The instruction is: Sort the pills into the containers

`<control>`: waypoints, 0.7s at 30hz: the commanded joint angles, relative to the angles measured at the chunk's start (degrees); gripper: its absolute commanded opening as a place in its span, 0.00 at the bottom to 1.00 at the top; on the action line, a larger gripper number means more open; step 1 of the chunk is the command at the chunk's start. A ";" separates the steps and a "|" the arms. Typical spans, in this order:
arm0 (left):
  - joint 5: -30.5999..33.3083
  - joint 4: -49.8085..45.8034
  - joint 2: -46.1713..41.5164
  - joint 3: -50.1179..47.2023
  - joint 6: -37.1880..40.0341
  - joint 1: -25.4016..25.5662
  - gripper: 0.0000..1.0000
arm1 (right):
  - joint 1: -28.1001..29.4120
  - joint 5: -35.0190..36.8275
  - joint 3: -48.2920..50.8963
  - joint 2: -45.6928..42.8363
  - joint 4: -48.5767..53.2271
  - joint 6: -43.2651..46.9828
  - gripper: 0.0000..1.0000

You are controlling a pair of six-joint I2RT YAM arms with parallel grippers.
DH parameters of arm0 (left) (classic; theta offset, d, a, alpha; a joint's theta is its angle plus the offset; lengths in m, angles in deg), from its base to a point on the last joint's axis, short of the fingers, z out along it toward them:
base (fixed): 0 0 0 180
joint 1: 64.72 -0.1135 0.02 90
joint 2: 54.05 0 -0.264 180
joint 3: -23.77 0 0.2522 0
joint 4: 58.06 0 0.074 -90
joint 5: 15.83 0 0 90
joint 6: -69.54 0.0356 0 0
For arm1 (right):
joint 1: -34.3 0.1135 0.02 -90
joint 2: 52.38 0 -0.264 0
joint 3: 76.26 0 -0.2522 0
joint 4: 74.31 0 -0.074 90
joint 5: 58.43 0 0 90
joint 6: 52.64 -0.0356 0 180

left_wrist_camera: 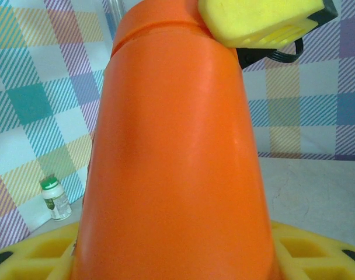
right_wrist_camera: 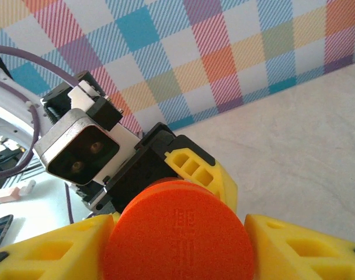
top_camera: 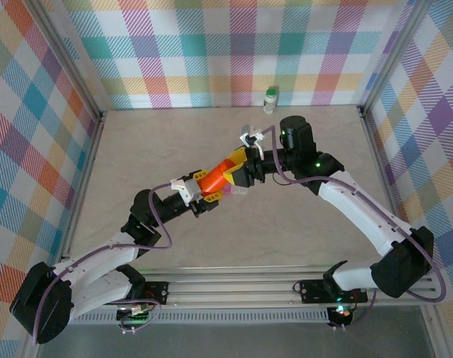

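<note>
The orange vial (top_camera: 214, 179) hangs tilted above the middle of the table. My left gripper (top_camera: 206, 191) is shut on its body, which fills the left wrist view (left_wrist_camera: 177, 163) between the yellow fingers (left_wrist_camera: 31, 256). My right gripper (top_camera: 238, 170) meets it from the far right, and its yellow fingers (right_wrist_camera: 49, 251) are closing on both sides of the vial's round orange cap (right_wrist_camera: 177, 233). One right finger (left_wrist_camera: 259, 23) shows at the vial's top. The white bottle with a green cap (top_camera: 270, 99) stands upright by the back wall (left_wrist_camera: 56, 198). A small pink piece (top_camera: 238, 192), perhaps the pink tube, lies just under the grippers.
Plaid walls close the table on the left, back and right. The left arm's wrist camera block (right_wrist_camera: 78, 149) sits right behind the vial in the right wrist view. The beige tabletop (top_camera: 152, 149) stretches out around the two arms.
</note>
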 commanded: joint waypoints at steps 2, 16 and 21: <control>-2.01 3.35 -1.40 -0.23 -0.58 0.00 0.00 | 0.12 -3.90 -1.08 0.53 -0.36 0.57 0.55; 1.09 -1.43 -2.04 2.11 3.60 0.42 0.00 | 5.39 23.90 0.82 2.67 -2.62 -27.55 0.35; 6.94 -4.23 0.05 3.23 10.23 2.69 0.00 | 8.65 36.51 -5.23 6.68 8.94 -40.64 0.22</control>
